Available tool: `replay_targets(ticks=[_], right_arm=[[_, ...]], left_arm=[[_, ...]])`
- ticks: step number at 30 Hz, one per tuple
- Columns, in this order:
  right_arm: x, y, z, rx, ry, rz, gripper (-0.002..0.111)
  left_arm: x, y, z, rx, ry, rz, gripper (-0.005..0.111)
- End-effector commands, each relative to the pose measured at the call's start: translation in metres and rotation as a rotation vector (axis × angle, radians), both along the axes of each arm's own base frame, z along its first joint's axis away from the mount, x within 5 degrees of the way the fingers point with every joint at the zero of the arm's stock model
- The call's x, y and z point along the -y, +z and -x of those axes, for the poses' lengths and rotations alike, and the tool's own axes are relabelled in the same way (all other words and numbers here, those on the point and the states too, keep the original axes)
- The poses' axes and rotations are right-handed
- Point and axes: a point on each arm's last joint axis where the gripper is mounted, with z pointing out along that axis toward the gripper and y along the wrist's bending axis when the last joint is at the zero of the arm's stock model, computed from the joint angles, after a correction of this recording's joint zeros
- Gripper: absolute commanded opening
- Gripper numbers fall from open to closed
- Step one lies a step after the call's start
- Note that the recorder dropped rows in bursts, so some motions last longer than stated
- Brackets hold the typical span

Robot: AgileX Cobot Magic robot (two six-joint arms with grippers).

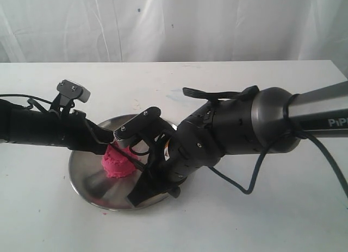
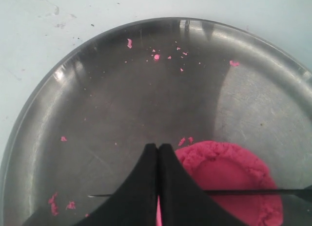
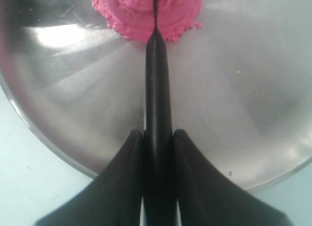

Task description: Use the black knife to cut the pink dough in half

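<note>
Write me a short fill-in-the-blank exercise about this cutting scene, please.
The right gripper grips the black knife by its ____.
The pink dough rests on the steel plate with the knife's ____ in it.
The left gripper, beside the dough, is ____.
Missing: handle; blade; shut.

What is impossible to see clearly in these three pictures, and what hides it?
Depth of the cut: in the right wrist view the knife enters the dough, but the picture's top edge cuts the dough off.
Whether the left gripper touches the dough: in the left wrist view its shut jaws hide that side.
One side of the dough in the exterior view: the right arm covers it.
</note>
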Motion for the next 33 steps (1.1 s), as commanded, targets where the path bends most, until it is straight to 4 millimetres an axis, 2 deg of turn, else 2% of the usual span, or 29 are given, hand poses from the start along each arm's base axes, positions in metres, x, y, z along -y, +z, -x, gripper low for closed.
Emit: replay_targets(ticks=[1,25,30,33], right_arm=[[-0.001,-0.001,0.001,0.004,0.011,0.003,0.0],[-0.001,-0.008,0.0,-0.006,0.011,0.014,0.0],[-0.001,-0.008,0.0,-0.006,0.011,0.014,0.0],[-0.001,-0.008,0.0,-0.006,0.011,0.014,0.0]], left_arm=[[0.0,-0.01,0.002,-0.03,0.017,-0.016,0.0],[0.0,-0.01,0.002,-0.03,0.017,-0.016,0.0],[-0.002,-0.015,0.002,-0.044,0.029,-0.035,0.0],[-0.002,-0.024,0.002,-0.071,0.029,-0.037,0.0]])
